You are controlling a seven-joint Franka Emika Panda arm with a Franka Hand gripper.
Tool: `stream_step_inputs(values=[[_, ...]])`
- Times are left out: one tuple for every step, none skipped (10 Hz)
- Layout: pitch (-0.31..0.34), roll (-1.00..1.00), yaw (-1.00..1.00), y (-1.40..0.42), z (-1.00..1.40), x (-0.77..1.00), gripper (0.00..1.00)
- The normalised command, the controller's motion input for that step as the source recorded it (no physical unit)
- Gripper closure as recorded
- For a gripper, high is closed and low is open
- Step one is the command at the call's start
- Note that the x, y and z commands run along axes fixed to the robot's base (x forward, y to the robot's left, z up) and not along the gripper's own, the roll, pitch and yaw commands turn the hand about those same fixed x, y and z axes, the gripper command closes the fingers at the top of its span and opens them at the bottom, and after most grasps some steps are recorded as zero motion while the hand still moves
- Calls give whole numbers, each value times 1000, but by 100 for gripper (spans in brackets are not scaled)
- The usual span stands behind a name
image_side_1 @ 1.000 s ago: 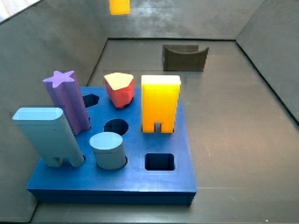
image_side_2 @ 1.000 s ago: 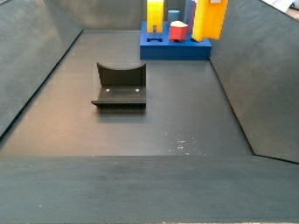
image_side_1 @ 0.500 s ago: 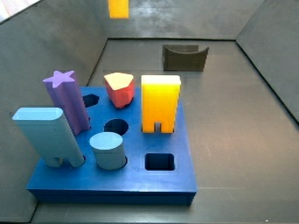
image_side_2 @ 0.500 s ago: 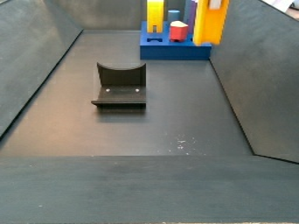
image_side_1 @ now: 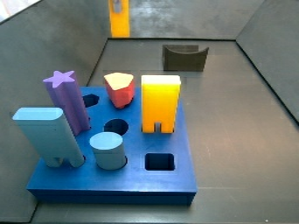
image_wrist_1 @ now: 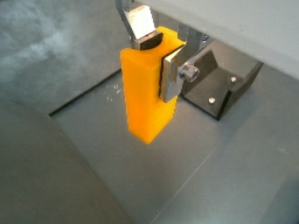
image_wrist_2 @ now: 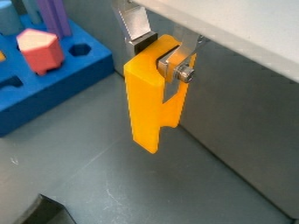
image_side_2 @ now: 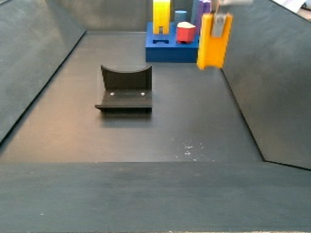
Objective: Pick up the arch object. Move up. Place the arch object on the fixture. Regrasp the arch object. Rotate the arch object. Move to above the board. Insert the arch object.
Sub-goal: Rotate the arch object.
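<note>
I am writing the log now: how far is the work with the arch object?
Done: the claw is shut on the arch object, which hangs above the floor. In hand: lowering it. Left: placing it on the fixture, regrasping, rotating, and insertion into the board.

Your gripper (image_wrist_1: 160,56) hung high above the floor, its flat silver fingers (image_wrist_2: 139,24) pointing down and clamped on the upper end of the arch object (image_wrist_1: 149,87), which dangled upright beneath them in both wrist views.

Arch object (image_wrist_1: 149,87): smooth matt orange plastic, held in pincer (image_wrist_1: 156,54) above floor; fingers (image_wrist_1: 142,26) bare silver metal.
</note>
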Motion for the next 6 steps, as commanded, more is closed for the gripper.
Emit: stream_step_inputs(values=[[-40, -176, -28, 15, -1000, 27, 100], [-41, -180, -24, 18, -1000, 31, 100], [-41, -185, -18, 20, -1000, 32, 100], [-44, -189, -13, 22, -1000, 35, 100], [-44, -193, -10, 24, -1000, 40, 100], [-43, -198, -6, 23, -896, 37, 100]])
